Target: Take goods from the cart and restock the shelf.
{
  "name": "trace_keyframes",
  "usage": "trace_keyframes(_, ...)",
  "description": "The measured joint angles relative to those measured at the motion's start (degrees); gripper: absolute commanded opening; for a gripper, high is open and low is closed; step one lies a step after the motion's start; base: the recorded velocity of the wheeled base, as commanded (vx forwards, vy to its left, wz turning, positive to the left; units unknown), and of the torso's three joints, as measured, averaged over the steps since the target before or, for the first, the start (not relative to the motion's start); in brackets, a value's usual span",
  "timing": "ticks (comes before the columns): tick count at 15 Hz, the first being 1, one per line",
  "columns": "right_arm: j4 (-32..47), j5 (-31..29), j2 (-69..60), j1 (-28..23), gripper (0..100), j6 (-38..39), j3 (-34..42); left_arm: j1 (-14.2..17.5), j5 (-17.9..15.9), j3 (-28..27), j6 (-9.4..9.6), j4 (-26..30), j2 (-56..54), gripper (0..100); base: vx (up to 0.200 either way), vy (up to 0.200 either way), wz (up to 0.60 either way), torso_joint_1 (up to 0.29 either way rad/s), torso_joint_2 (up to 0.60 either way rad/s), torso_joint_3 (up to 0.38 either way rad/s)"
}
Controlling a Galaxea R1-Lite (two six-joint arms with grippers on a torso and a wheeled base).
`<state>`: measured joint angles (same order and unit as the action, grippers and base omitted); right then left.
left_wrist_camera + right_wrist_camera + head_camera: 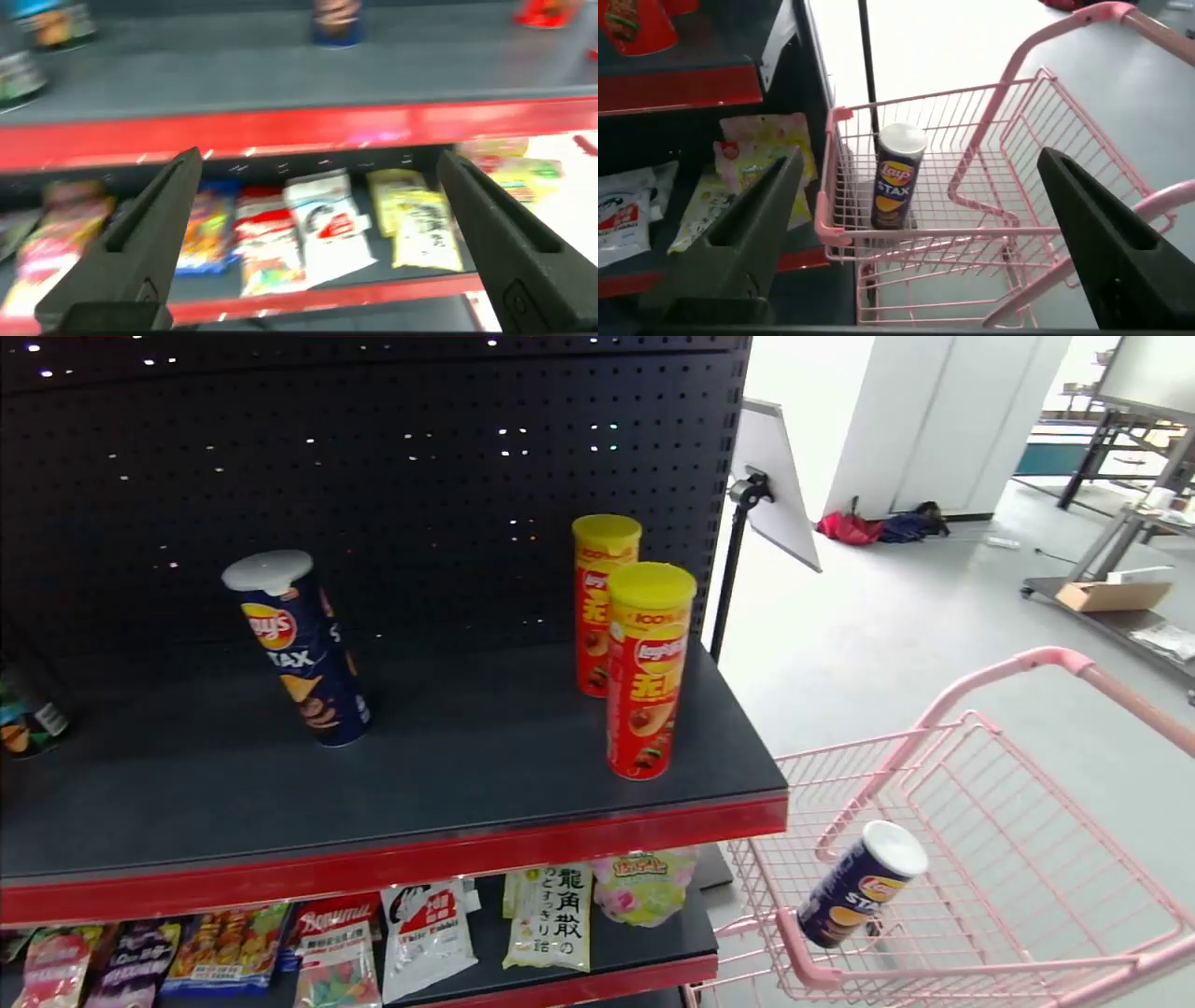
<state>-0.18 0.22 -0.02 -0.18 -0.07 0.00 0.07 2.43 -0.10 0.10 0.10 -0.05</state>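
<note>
1. Head view: the shelf [392, 859] has a dark upper board with a red front edge. A white-lidded shelved navy can [303, 653] stands on it left of middle. It is well apart from two yellow-lidded cans near the right end.
2. The front red can [647, 672] stands toward the board's front. The rear red can [597, 597] is just behind it. Whether they touch cannot be told.
3. Beside the shelf's right end is the pink cart [1050, 658]. A navy chip can [859, 887] sits inside it, lid up, in the corner nearest the shelf. Snack packets [551, 915] lie in a row on the lower board.
4. Left wrist view: the left gripper [320, 157] has its two dark fingers spread wide with nothing between them. It faces the shelf's red edge [280, 126] and the snack packets [318, 224] under it. The base of the shelved navy can [336, 23] shows on the upper board.
5. Right wrist view: the right gripper [922, 154] is also spread wide and holds nothing.
6. Beyond its fingers is the pink cart [971, 230]. The navy chip can [898, 177] stands upright in the corner next to the shelf [682, 89], apart from both fingers. Snack packets [757, 149] lie on the lower board just beside the cart.
</note>
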Motion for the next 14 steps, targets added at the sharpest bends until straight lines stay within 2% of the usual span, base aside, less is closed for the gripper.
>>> trace_keyframes(1, 0.0, 0.0, 0.0, 0.0, 100, 0.0, 0.0, 0.0, 0.0, 0.0, 0.00, 0.0, 0.0, 100, 0.000, 0.000, -0.60, 0.007, 0.01, 0.007)
trace_keyframes(9, 0.0, -0.2, 0.0, 0.0, 100, 0.0, 0.0, 0.0, 0.0, 0.0, 0.00, 0.0, 0.0, 100, 0.000, 0.000, 0.00, -0.006, 0.01, 0.006)
trace_keyframes(14, 0.0, -0.2, 0.0, 0.0, 100, 0.1, 0.0, 0.0, 0.0, 0.0, 0.00, 0.0, 0.0, 100, 0.000, 0.000, 0.00, -0.133, 0.34, 0.190)
